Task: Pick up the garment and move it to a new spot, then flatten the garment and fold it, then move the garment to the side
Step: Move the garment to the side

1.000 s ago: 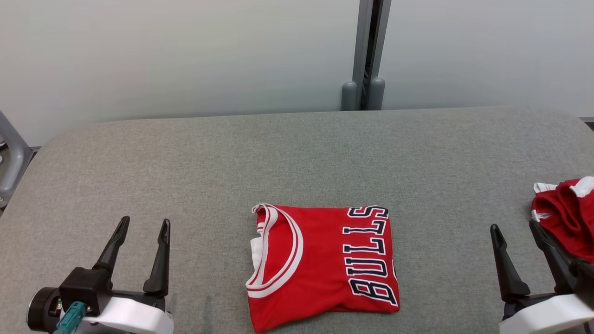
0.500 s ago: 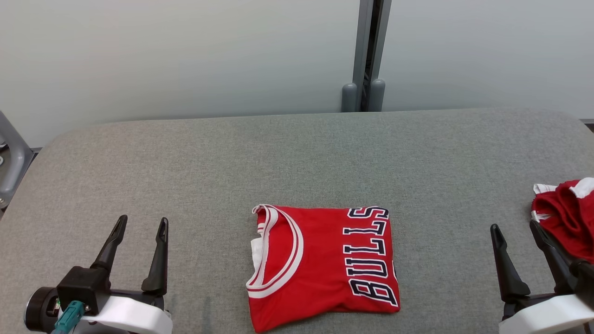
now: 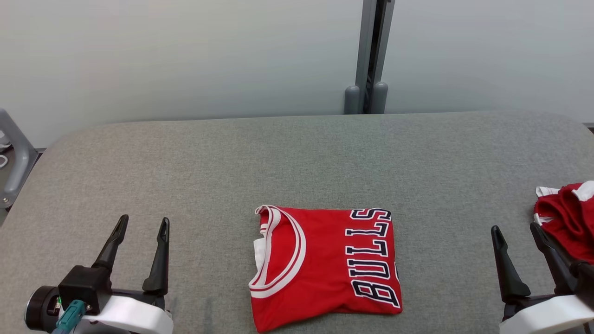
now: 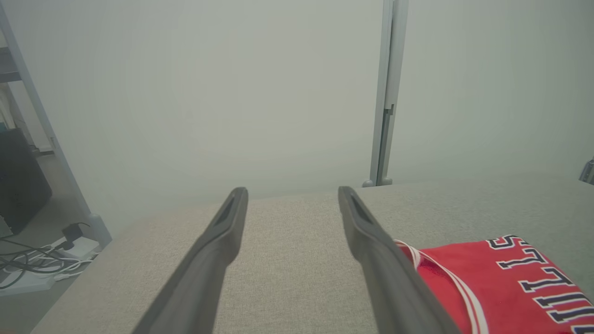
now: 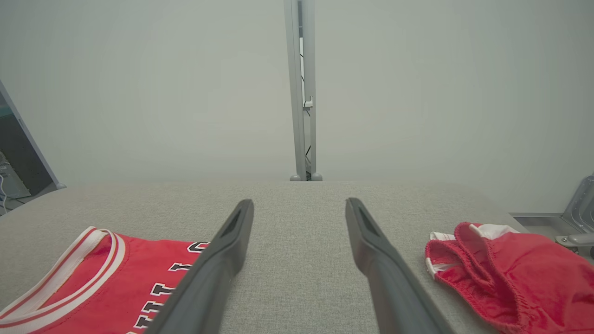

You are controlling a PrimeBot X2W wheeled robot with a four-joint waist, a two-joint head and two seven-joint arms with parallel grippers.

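Note:
The garment, a red jersey [image 3: 320, 264] with white trim and dark "BULLS" lettering, lies folded into a flat square at the front middle of the grey padded table [image 3: 278, 157]. It also lies at the lower right of the left wrist view, jersey [image 4: 501, 283], and at the lower left of the right wrist view, jersey [image 5: 93, 278]. My left gripper [image 3: 144, 219] [image 4: 292, 190] stands open well left of it, with nothing between its fingers. My right gripper [image 3: 514, 227] [image 5: 300, 202] stands open to its right, also holding nothing.
A second red piece of clothing [image 3: 568, 218] [image 5: 506, 273] lies crumpled at the table's right edge, just beyond my right gripper. A grey post [image 3: 371, 55] rises behind the table against the pale wall. A grey frame [image 3: 14, 153] and floor cables [image 4: 28, 269] are off to the left.
The whole head picture has shifted slightly down and right, so the camera moved. The jersey, the crumpled clothing and both grippers have stayed where they were.

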